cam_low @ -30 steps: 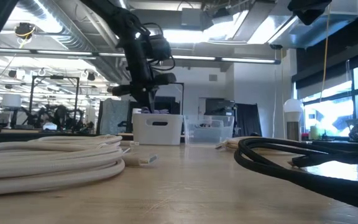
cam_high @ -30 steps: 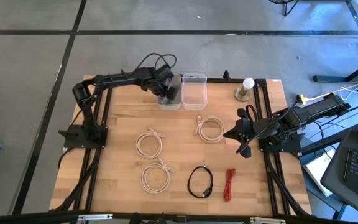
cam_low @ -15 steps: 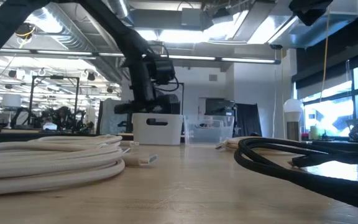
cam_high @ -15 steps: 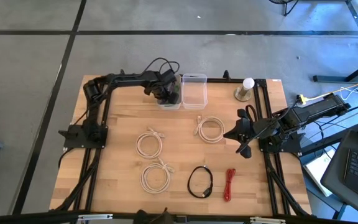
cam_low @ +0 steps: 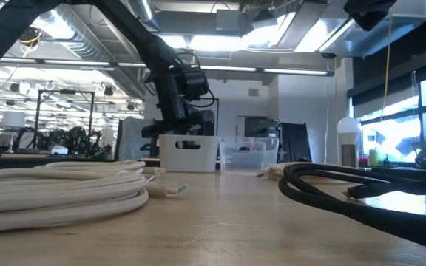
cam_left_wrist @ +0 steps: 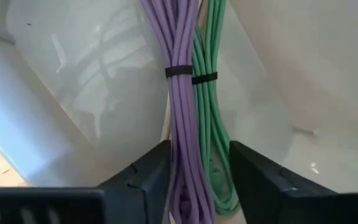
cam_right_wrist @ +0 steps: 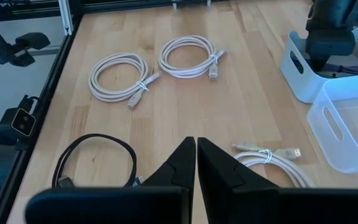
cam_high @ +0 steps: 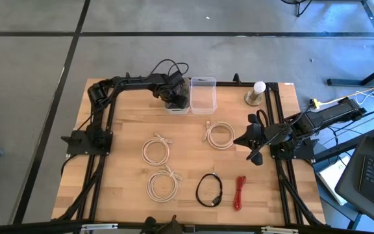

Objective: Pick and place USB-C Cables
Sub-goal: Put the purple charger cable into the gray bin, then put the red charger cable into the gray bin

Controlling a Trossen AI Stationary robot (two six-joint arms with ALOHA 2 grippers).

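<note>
My left gripper (cam_left_wrist: 199, 168) reaches down into the white bin (cam_high: 176, 106) at the table's far side. Its fingers stand apart on either side of a purple cable bundle (cam_left_wrist: 180, 112). A green bundle (cam_left_wrist: 209, 118) lies right beside the purple one, and both rest along the bin's inner wall and floor. Three cream coils (cam_high: 156, 151), (cam_high: 163, 184), (cam_high: 220, 134), a black coil (cam_high: 209, 190) and a red bundle (cam_high: 240, 192) lie flat on the wood. My right gripper (cam_high: 242, 140) hangs shut above the table's right side, holding nothing. My left gripper comes from above, slanting down, with its fingers (cam_left_wrist: 151, 177) lying along the purple bundle's near end (cam_left_wrist: 185, 186). I cannot tell whether either finger touches it. The bundle lies in the bin.
A clear plastic bin (cam_high: 203, 95) stands right of the white one. A white ball-topped round object (cam_high: 258, 93) sits at the far right corner. Black frame rails (cam_high: 96, 169) run along both side edges. Bare wood lies between the coils and the near edge.
My left gripper has gone down from above the white bin into it. It has moved slightly toward the near edge. My right arm has kept still.
</note>
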